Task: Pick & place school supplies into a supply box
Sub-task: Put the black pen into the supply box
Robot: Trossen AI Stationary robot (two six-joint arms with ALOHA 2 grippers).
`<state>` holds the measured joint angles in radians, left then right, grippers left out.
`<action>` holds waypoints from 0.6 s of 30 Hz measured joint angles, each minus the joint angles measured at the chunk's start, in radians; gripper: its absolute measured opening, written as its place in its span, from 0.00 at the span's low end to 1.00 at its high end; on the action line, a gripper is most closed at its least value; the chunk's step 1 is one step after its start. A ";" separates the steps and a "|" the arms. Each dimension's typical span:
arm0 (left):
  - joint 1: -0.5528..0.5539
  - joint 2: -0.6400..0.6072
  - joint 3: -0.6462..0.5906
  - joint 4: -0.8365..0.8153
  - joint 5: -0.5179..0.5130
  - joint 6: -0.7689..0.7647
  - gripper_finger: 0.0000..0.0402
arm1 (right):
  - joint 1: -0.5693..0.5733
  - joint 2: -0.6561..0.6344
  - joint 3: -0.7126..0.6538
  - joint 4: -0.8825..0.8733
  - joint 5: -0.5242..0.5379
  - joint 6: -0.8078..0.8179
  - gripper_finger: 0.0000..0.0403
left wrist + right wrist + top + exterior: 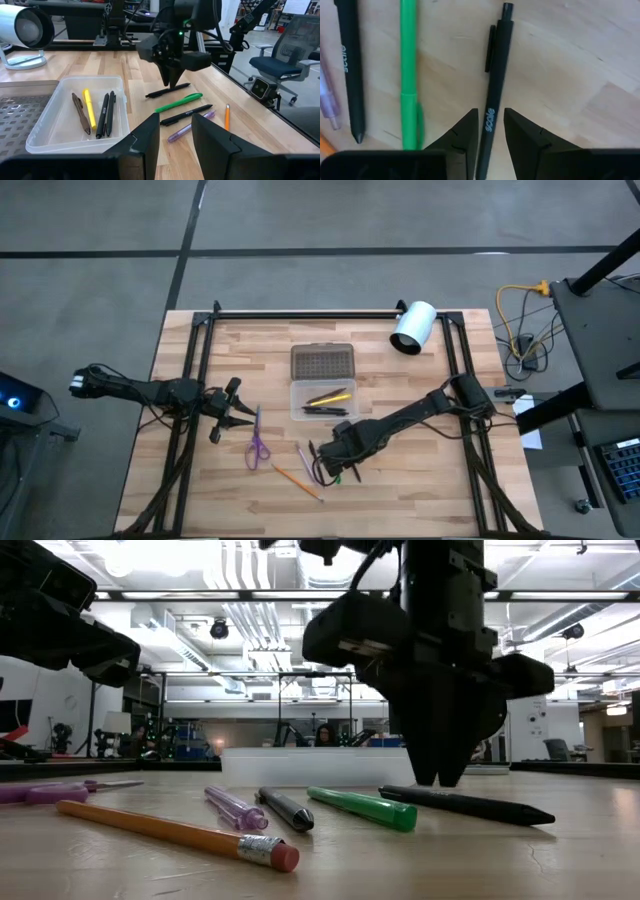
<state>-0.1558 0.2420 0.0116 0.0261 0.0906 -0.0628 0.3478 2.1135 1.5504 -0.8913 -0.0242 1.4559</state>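
I have the right gripper down over a black plastic pen on the wooden table, fingers spread either side of it, seemingly not yet pinching. Next: close, lift, carry it to the clear plastic supply box nearby. The left gripper waits spread beside the purple-handled scissors.

"scale" in light lettering on the barrel of the black pen right of the green pen. Same "scale" on the second black pen, left of the green one.
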 joint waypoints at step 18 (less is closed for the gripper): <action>0.000 0.000 0.000 0.000 0.000 0.000 0.25 | 0.003 -0.006 -0.097 0.100 -0.007 -0.051 0.18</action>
<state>-0.1555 0.2420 0.0116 0.0261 0.0906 -0.0627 0.3509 2.1075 1.4536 -0.7909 -0.0315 1.4049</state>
